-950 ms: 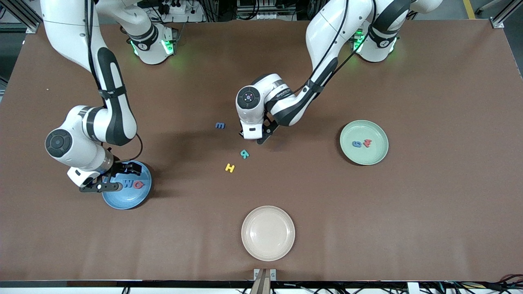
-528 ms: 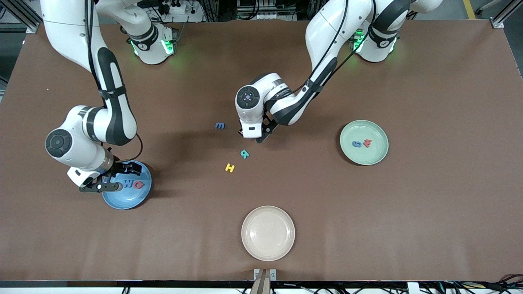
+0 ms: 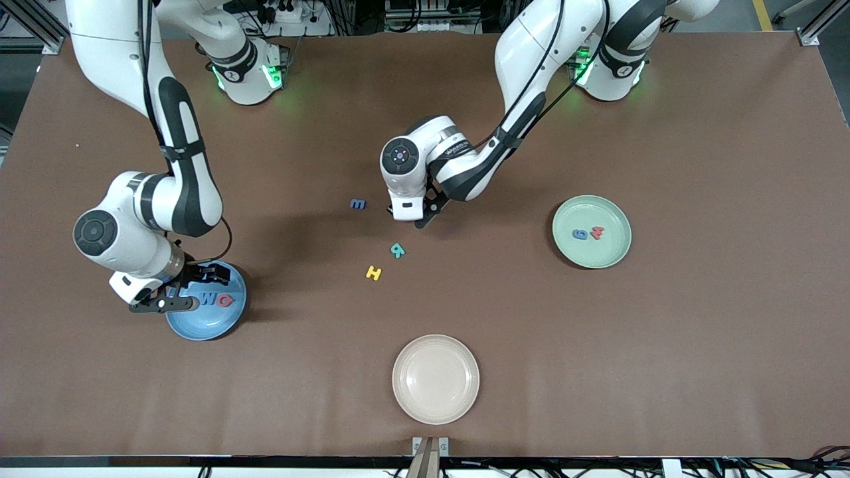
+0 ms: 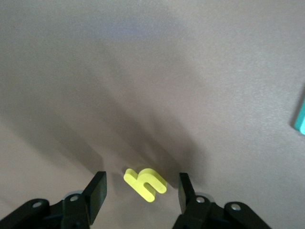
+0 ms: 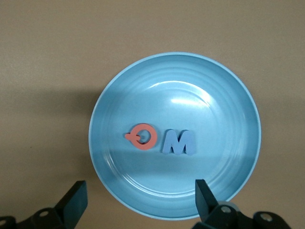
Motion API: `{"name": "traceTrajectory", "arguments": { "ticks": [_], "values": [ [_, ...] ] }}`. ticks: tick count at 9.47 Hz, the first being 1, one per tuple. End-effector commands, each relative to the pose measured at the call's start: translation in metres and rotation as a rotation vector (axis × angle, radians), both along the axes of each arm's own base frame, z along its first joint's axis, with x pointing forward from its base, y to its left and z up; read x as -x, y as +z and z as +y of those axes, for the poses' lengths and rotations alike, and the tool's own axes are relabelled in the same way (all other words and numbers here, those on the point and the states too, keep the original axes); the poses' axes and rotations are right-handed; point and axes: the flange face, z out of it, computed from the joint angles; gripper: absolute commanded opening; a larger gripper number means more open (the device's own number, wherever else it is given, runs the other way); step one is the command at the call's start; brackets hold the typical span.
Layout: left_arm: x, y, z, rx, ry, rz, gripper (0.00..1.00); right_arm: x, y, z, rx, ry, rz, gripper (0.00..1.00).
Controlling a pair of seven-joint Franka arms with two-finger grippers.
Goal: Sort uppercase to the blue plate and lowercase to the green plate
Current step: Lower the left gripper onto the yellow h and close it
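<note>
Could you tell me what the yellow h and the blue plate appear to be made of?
The yellow h looks like matte foam: thick, soft-edged, no shine. The blue plate seems glazed ceramic or glossy plastic, going by its bright highlights and faint concentric rings; which one is unclear.

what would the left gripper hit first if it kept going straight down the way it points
Most likely the yellow h, which lies on the table between the left gripper's open fingers, apart from both. The fingertips would probably meet the tabletop either side of it; depth is unclear.
</note>
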Motion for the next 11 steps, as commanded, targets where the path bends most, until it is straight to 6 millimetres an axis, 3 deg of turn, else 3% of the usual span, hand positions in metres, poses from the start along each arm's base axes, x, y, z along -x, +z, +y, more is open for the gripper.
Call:
{"name": "traceTrajectory", "arguments": {
  "ticks": [1, 3, 11],
  "values": [
    [0.006, 0.005, 0.007, -0.018, -0.033, -0.008, 0.68, -0.001, 0.002, -0.002, -0.008, 0.007, -0.001, 1.00],
    [0.007, 0.011, 0.006, 0.000, -0.033, -0.014, 0.64, -0.001, 0.002, -0.002, 0.000, 0.014, 0.001, 1.00],
    [0.020, 0.006, 0.010, 0.060, -0.040, -0.076, 0.63, -0.003, 0.005, 0.001, 0.008, 0.027, 0.003, 1.00]
  ]
}}
